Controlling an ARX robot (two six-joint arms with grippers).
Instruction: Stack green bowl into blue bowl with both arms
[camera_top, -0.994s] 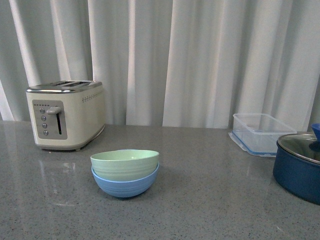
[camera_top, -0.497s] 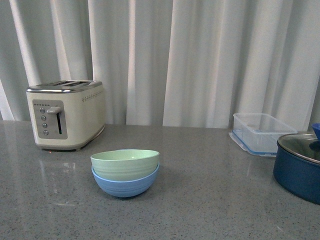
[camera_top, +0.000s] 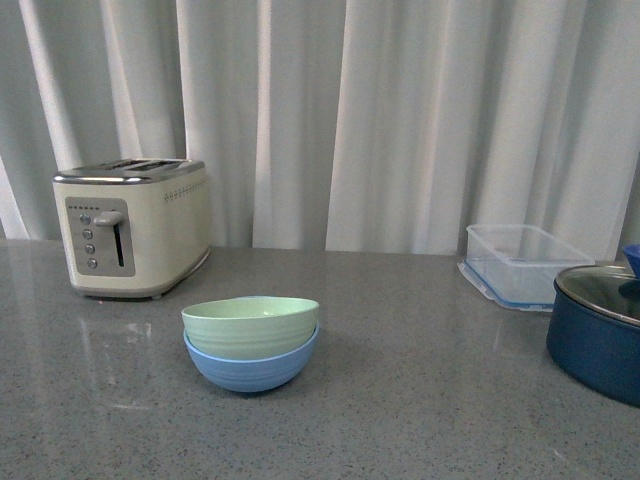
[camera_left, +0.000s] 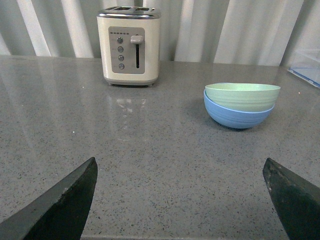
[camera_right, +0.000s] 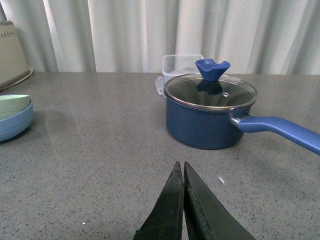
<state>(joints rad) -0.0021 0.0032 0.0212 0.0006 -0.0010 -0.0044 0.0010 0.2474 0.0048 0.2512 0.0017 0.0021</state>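
On the counter, green bowl (camera_top: 250, 327) stays nested in blue bowl (camera_top: 250, 368); left hand (camera_left: 180, 200) wide open, right hand (camera_right: 183, 177) closed, both empty.

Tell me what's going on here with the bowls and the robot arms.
Nothing is being handled right now. The green bowl already sits nested inside the blue bowl on the grey countertop, in front of the cream toaster. Both arms are pulled back from the stack: the left claw is wide open and empty, and the right claw is shut on nothing, near the dark blue lidded pot. The stacking looks finished.
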